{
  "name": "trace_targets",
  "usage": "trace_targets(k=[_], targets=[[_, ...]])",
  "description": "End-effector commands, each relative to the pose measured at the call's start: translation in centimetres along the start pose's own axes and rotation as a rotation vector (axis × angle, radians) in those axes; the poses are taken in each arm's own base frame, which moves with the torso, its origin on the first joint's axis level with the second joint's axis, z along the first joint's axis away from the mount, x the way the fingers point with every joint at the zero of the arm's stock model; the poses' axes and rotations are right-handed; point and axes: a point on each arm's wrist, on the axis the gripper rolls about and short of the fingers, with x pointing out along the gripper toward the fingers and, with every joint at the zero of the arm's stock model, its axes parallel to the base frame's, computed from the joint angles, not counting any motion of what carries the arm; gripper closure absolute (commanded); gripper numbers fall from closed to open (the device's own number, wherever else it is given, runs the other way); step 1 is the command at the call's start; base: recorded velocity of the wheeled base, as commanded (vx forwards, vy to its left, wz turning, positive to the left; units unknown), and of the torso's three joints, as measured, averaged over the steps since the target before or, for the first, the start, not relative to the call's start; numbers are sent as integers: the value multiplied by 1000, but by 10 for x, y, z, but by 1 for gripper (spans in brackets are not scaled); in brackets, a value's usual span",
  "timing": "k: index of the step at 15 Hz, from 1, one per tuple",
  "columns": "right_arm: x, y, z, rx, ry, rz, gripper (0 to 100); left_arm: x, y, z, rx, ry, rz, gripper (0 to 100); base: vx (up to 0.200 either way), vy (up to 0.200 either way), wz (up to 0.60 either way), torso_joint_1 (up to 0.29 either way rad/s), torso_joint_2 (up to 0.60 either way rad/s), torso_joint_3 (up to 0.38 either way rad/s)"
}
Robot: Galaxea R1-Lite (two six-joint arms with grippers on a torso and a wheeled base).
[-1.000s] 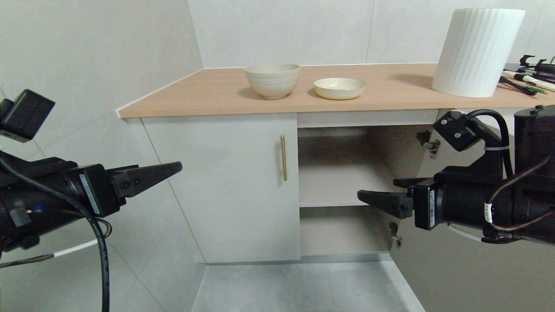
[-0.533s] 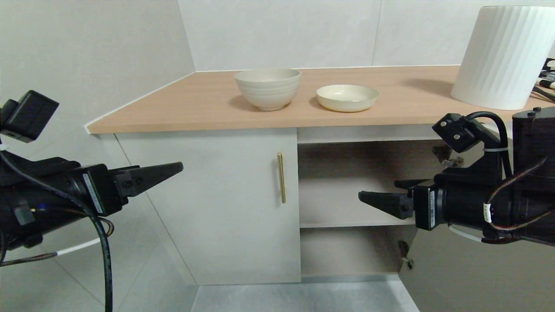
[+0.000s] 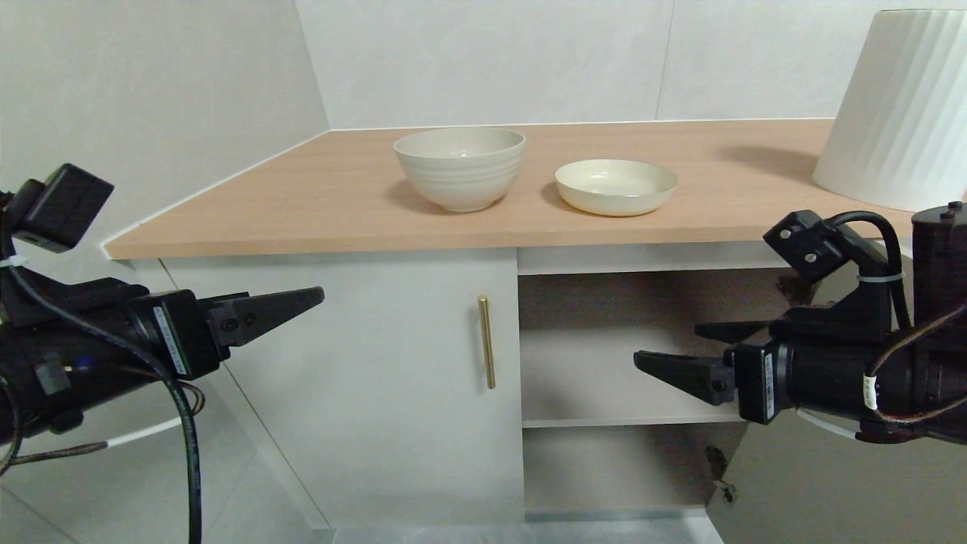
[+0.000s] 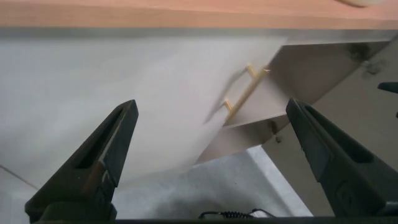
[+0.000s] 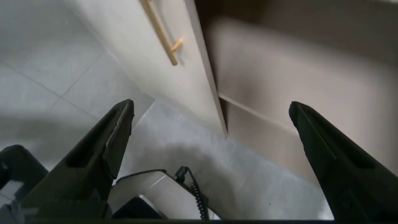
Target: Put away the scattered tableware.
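A deep ribbed beige bowl (image 3: 459, 166) and a shallow cream dish (image 3: 616, 186) stand side by side on the wooden countertop (image 3: 302, 204). Both grippers hang below counter height, in front of the cabinet. My left gripper (image 3: 298, 304) is in front of the left part of the closed door, open and holding nothing; its fingers (image 4: 93, 168) stand wide apart in the left wrist view. My right gripper (image 3: 684, 351) is level with the open compartment, also open and holding nothing, with its fingers (image 5: 93, 162) spread wide in the right wrist view.
The left cabinet door is closed and has a brass handle (image 3: 486, 341). The right compartment is open and shows a bare shelf (image 3: 604, 378); its door (image 3: 793, 483) is swung out to the right. A tall white ribbed container (image 3: 899, 113) stands at the counter's right end.
The whole head view has shifted: counter, bowls and cabinet now sit lower and larger in the picture, so the camera moved. Both grippers keep the same open stance.
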Motion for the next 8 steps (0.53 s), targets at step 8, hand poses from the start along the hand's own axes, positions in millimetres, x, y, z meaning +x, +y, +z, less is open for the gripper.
trace_targets(k=[8], targets=[[-1, -1, 2, 0, -18, -2, 0, 11, 3, -5, -10, 40, 5, 0, 0, 0, 0, 4, -20, -17]])
